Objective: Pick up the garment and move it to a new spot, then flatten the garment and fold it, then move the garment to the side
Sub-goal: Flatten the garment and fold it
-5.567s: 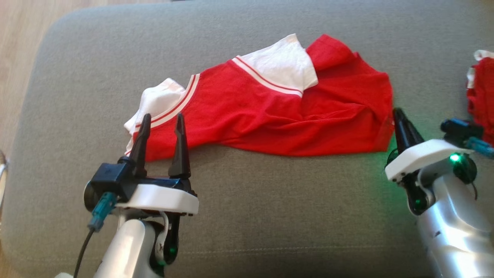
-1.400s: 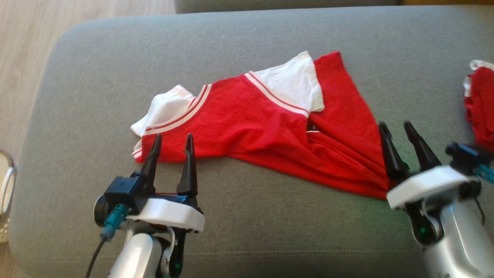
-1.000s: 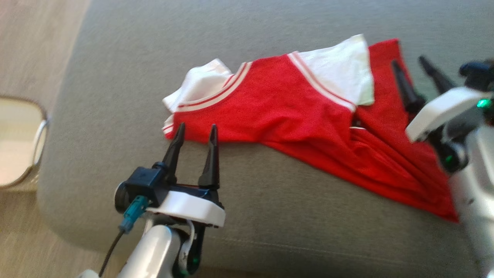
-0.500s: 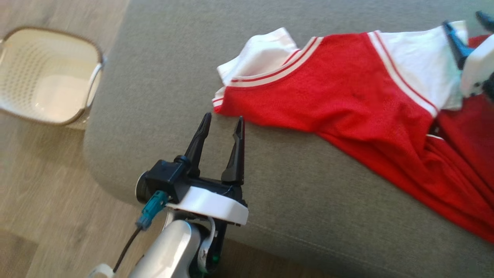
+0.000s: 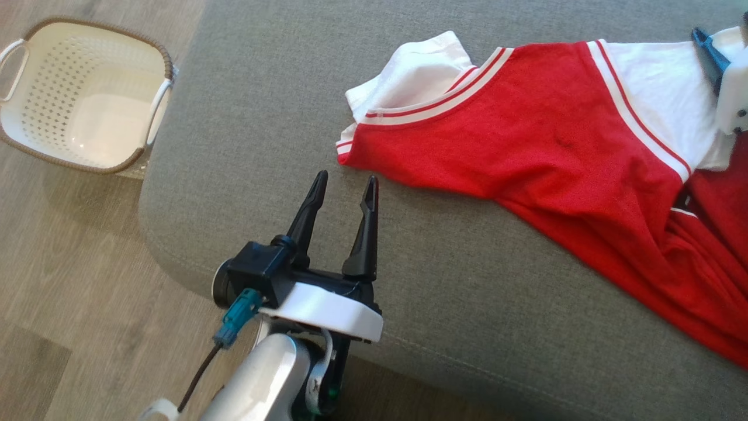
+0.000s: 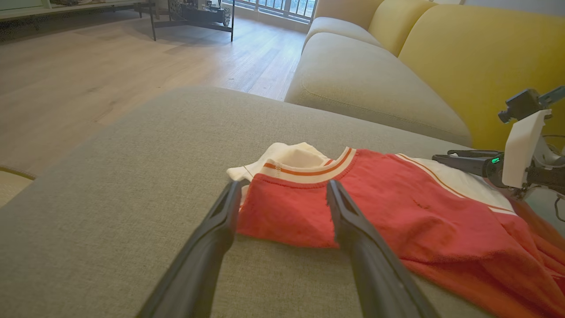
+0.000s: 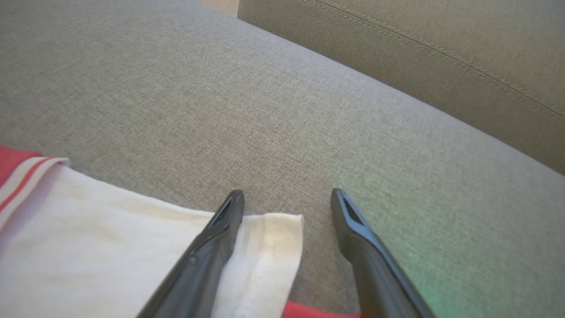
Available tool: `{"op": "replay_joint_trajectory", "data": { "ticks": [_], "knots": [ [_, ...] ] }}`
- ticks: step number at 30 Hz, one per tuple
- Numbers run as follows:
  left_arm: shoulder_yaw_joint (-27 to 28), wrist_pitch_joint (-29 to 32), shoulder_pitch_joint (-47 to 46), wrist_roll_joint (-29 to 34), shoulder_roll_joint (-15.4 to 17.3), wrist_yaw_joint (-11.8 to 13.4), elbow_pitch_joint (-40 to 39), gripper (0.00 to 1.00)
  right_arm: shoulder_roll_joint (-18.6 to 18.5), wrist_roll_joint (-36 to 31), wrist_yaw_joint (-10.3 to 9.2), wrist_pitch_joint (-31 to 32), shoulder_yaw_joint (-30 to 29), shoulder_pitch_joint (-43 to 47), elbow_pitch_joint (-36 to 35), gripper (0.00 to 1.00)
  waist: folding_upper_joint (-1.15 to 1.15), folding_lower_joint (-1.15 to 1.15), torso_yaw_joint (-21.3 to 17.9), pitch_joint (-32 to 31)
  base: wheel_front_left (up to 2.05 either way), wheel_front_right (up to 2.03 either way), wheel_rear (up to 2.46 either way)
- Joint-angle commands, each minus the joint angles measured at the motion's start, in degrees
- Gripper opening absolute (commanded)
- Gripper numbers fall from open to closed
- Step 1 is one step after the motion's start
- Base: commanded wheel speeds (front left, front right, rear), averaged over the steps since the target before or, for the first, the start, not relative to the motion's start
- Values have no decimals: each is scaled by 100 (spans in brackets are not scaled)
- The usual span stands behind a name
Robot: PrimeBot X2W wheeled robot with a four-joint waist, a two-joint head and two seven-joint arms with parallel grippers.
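The garment [image 5: 526, 134] is a red shirt with white sleeves and striped trim, lying spread and creased on the grey sofa cushion [image 5: 263, 117]. My left gripper [image 5: 346, 176] is open just short of the garment's near left corner, not touching it. From the left wrist, that red corner [image 6: 287, 216] lies just beyond the open left gripper [image 6: 283, 183]. My right gripper [image 7: 287, 192] is open over the far corner of a white sleeve [image 7: 110, 229], its left finger above the sleeve's hem. The right gripper [image 6: 441, 157] also appears over the sleeve in the left wrist view.
A white perforated basket [image 5: 35, 140] with a brown rim stands on the wooden floor left of the cushion. The cushion's rounded front edge runs beneath my left wrist. A yellow sofa back [image 6: 463, 57] rises behind the garment.
The head camera has swung left, bringing the basket into view. My right gripper has gone from the garment's lower right hem up to the white sleeve. The left gripper stays open by the corner.
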Motion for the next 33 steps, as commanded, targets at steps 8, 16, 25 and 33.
{"op": "replay_joint_trajectory", "data": {
  "ticks": [8,16,25,33],
  "knots": [
    [210,-29,-183,2,27,-4,-85,100,133,568,-2,-124,557,19,-201,0,0,0,-202,-124,0,0,0],
    [454,-29,-100,126,27,-118,98,100,311,1284,-2,-839,941,157,-794,0,0,0,-591,-595,0,0,0],
    [1148,-29,247,326,27,-354,300,100,816,2717,-2,-603,1583,823,-2487,0,0,0,-1132,-1456,0,0,0],
    [1736,-29,593,401,27,-566,316,100,1300,3336,-2,-59,2064,1411,-3665,0,0,0,-1331,-1863,0,0,0]
  ]
}}
